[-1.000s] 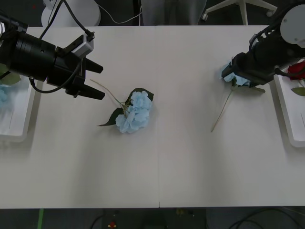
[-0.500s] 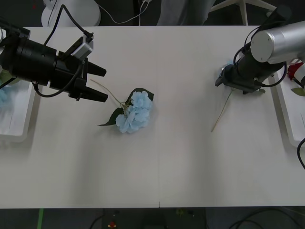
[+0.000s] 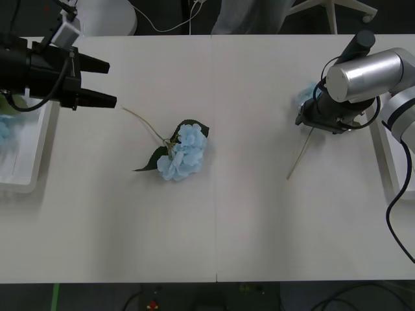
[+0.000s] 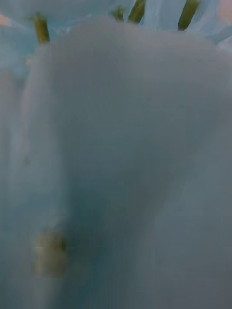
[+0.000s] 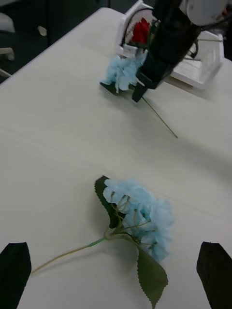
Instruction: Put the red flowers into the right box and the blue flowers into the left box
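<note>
Left gripper [image 3: 107,83] spread wide, holding nothing, just beside left box [image 3: 26,170]. Blue flower [image 3: 183,153] farther along table [image 3: 246,214]. Right gripper down on second blue flower [image 5: 122,72], grip can't tell.

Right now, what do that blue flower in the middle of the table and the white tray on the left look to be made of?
The blue flower looks artificial: thin, matte, fabric-like petals, flat dark leaves and a wiry stem that is probably plastic. The left box looks like moulded white plastic, smooth and faintly glossy, with a raised rim. The table is a plain matte white board; its core cannot be told.
</note>
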`<act>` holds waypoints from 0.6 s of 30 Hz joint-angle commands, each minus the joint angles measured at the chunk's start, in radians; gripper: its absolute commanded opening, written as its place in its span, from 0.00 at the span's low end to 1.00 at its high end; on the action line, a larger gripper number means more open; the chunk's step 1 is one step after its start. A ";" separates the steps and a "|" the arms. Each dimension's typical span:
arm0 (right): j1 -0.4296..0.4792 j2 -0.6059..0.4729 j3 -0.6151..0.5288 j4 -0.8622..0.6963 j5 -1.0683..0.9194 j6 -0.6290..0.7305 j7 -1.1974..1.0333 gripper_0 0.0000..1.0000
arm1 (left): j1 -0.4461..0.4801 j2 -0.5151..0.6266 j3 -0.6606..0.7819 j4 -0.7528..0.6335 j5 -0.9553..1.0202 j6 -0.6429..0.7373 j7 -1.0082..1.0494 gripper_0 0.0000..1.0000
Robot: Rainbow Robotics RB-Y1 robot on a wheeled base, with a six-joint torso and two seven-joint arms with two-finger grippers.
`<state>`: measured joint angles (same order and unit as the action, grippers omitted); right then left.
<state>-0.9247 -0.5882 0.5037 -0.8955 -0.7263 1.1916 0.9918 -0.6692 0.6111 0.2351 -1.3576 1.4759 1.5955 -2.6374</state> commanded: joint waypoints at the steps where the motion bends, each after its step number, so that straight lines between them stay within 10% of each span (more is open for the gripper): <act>1: -0.049 0.033 -0.024 0.030 0.024 -0.029 -0.019 1.00 | 0.022 -0.014 0.053 -0.017 0.014 0.001 -0.068 1.00; 10: -0.048 0.064 -0.025 0.075 0.065 -0.058 -0.022 1.00 | 0.043 0.006 0.087 -0.017 0.099 -0.068 -0.041 1.00; 18: -0.048 0.073 -0.034 0.096 0.064 -0.080 -0.022 0.97 | 0.096 0.371 -0.468 -0.064 0.722 -0.683 -0.068 1.00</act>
<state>-0.9248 -0.5343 0.4923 -0.7983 -0.6695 1.1188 0.9918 -0.5911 0.7932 -0.0188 -1.3615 2.0898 1.0394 -2.6373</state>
